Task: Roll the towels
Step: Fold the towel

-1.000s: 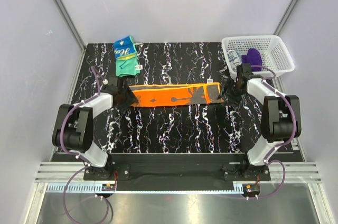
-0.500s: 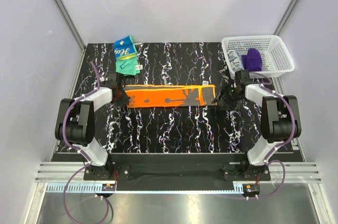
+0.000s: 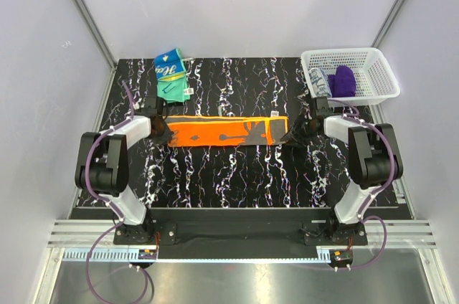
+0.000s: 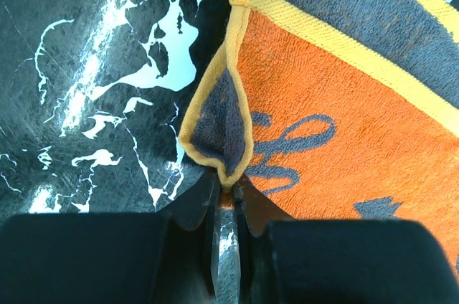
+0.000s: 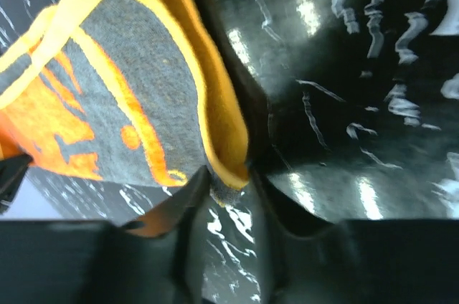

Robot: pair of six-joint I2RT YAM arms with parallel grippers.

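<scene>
The orange towel point(image 3: 219, 130) with dark grey marks lies stretched in a long folded strip across the middle of the black marbled table. My left gripper point(image 3: 163, 128) is shut on its left end; the left wrist view shows the jaws pinching a yellow-edged corner point(image 4: 228, 175). My right gripper point(image 3: 295, 132) is closing on its right end, where a yellow-edged grey corner point(image 5: 228, 175) sits between the jaws. The teal, blue and yellow towel point(image 3: 172, 74) lies crumpled at the back left, apart from both grippers.
A white lattice basket point(image 3: 373, 67) stands at the back right, holding a purple cloth point(image 3: 343, 80) and another item. Grey walls enclose the table on three sides. The arm bases sit at the near edge.
Both grippers have moved a little to the left, and the orange towel with them. The strip now lies straighter and a little further left.
</scene>
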